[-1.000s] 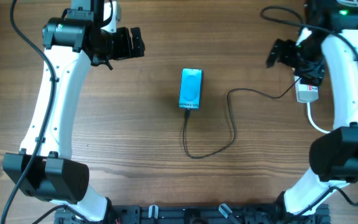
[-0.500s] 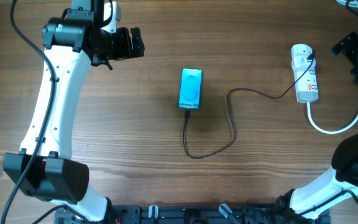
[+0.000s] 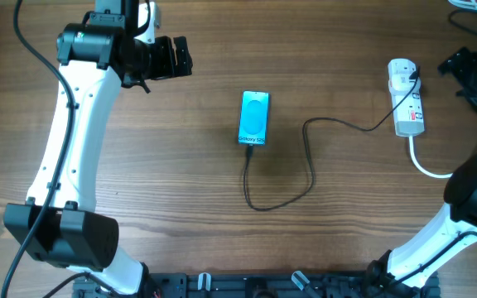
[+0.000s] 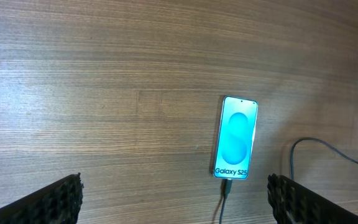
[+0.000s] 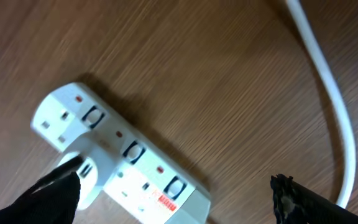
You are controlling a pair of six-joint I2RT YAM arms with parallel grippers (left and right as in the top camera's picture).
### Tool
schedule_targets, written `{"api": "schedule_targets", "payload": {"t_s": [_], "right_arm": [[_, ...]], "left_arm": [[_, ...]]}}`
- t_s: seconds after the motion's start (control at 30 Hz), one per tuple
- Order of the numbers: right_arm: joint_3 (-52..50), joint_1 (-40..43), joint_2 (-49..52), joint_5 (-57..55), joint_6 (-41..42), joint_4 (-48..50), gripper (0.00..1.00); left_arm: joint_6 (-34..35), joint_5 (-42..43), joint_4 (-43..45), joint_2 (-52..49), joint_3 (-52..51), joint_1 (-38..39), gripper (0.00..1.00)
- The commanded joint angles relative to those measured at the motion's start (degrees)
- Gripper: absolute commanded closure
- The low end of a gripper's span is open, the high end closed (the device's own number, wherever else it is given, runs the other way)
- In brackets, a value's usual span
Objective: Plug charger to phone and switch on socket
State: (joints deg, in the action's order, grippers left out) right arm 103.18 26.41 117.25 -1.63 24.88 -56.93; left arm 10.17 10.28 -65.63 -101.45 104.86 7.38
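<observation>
One phone (image 3: 254, 118): small, bright turquoise screen, white text strip at its near edge; lies flat mid-table.
One charger (image 3: 309, 157): thin black cable, its tip meeting the phone's near edge, looping right to the socket.
One socket (image 3: 407, 98): white strip at the table's right side, three dark switches in a row, red label, white plug in it, one white cord (image 3: 425, 161).
Two claws: left gripper (image 3: 185, 58) wide and empty, far-left of the phone; right gripper (image 3: 462, 81) wide and empty, just right of the socket.

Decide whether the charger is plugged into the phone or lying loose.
Plugged in, it appears: the charger ends at the middle of the bottom edge of the phone, in line with it, in overhead and left wrist views.
</observation>
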Motion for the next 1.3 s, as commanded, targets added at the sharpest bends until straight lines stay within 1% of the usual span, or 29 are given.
{"api": "schedule_targets", "payload": {"t_s": [0.0,0.2,0.37,0.47,0.5,0.8,1.03,1.13,1.27], "right_arm": [[-5.97,-0.09,1.68,-4.22,0.79,4.09,0.0],[-13.92,-0.09,1.7,-2.25,0.85,13.18,0.0],[-16.68,-0.09,1.7,-1.27,0.83,17.38,0.0],[-16.68,-0.42,1.7,-0.92,3.76,18.18,0.02],[-16.68,-0.66,1.7,-0.9,3.8,18.43,0.0],[-16.68,-1.81,3.91,-1.99,3.78,18.43,0.01],[-16.68,-1.81,5.22,-0.63,3.61,18.36,0.0],[-16.68,-1.81,5.22,2.58,3.54,18.23,0.0],[-16.68,-1.81,5.22,2.97,3.56,16.72,0.0]], "left_arm": [[-0.31,-0.76,0.02,-0.13,0.52,-0.11,0.0],[-0.31,-0.76,0.0,-0.13,0.52,-0.11,0.0],[-0.31,-0.76,0.0,-0.13,0.52,-0.11,0.0],[-0.31,-0.76,0.0,-0.13,0.52,-0.11,0.0],[-0.31,-0.76,0.02,-0.13,0.52,-0.11,0.0],[-0.31,-0.76,0.0,-0.13,0.52,-0.11,0.0],[-0.31,-0.76,0.02,-0.13,0.52,-0.11,0.0],[-0.31,-0.76,0.02,-0.13,0.52,-0.11,0.0],[-0.31,-0.76,0.02,-0.13,0.52,-0.11,0.0]]}}
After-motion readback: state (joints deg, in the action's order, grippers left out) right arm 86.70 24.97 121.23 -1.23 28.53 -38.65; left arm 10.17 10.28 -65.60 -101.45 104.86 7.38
